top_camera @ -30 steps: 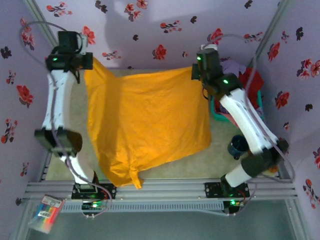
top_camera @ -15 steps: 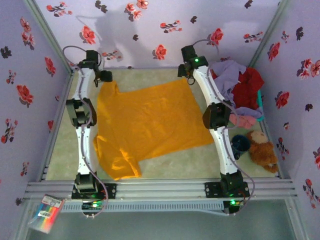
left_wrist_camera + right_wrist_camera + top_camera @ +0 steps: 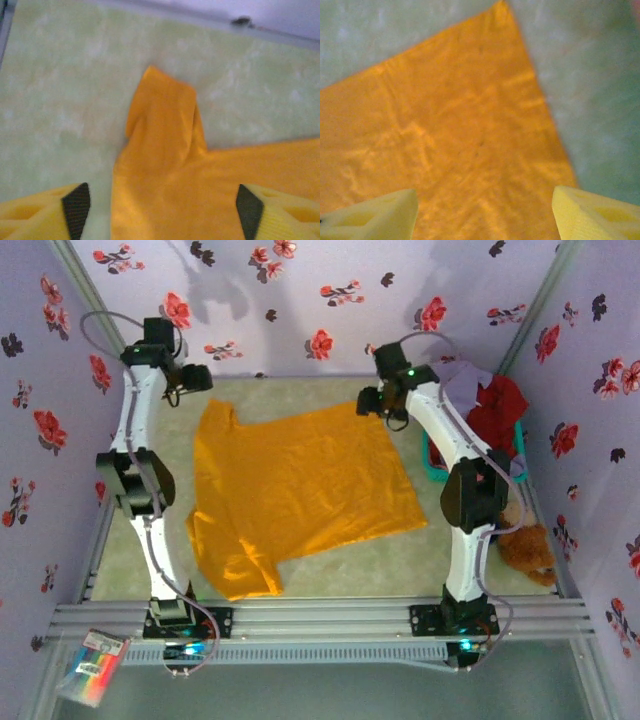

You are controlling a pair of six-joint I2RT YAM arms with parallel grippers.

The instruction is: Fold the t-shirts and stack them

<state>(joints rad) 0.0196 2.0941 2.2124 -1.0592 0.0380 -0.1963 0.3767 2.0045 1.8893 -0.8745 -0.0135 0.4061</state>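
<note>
We have just let go: the left end effector (image 3: pixel 196 381) and right end effector (image 3: pixel 371 404) hang spread and empty over the far corners of the orange-yellow t-shirt (image 3: pixel 300 490), now spread flat on the bench (image 3: pixel 340 562), ready for folding.

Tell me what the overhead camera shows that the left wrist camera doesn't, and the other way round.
Overhead: the whole orange-yellow t-shirt spread flat, the left arm and right arm, the red t-shirt and lavender t-shirt heaped over the teal basket, and the teddy bear. Left wrist: a close look at one creased sleeve, framed by the fingertips of the open left end effector. Both: the orange-yellow t-shirt lying on the pale green table.
</note>
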